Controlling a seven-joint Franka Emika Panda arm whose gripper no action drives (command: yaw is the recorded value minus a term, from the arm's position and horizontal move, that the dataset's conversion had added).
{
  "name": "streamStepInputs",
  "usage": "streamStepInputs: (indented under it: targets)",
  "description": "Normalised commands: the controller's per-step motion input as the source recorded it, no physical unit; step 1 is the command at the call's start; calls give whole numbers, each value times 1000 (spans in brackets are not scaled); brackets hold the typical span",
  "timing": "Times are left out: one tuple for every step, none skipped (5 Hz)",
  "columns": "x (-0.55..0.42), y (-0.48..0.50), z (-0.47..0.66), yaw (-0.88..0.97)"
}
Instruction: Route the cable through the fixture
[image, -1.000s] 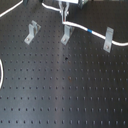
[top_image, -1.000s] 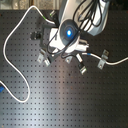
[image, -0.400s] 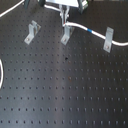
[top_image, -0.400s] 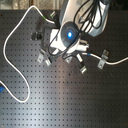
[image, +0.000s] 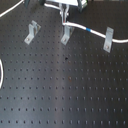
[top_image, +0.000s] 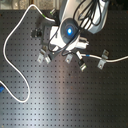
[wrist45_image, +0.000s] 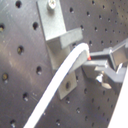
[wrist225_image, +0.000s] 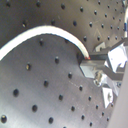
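In the first exterior view three metal fixture brackets stand in a row: a left fixture (image: 32, 31), a middle fixture (image: 66, 34) and a right fixture (image: 107, 40). The white cable (image: 80, 26) runs from the middle bracket past its blue band (image: 89, 30) and through the right bracket. My gripper (image: 63, 14) hangs just above the middle bracket, shut on the cable. In both wrist views the cable (wrist45_image: 62, 77) (wrist225_image: 40, 34) passes between the gripper's (wrist45_image: 90, 59) (wrist225_image: 88, 61) tips, beside a bracket (wrist45_image: 59, 31).
The black perforated board (image: 65, 95) fills the scene. More of the cable loops wide on the second exterior view's left (top_image: 6, 55) and trails off to its right (top_image: 119, 60). A small blue object (top_image: 2, 91) lies at that left edge. The arm (top_image: 69, 31) reaches the brackets' row.
No clear change; the gripper stays over the middle bracket with the cable held.
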Motion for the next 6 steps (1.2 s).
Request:
streamStepInputs:
  targets:
    - [211,-274,-64,-69]
    - [111,-213,2,-60]
    - [-85,-45,0,0]
    - [-258,21,0,31]
    - [-295,82,-10,14]
    - [-232,35,-45,0]
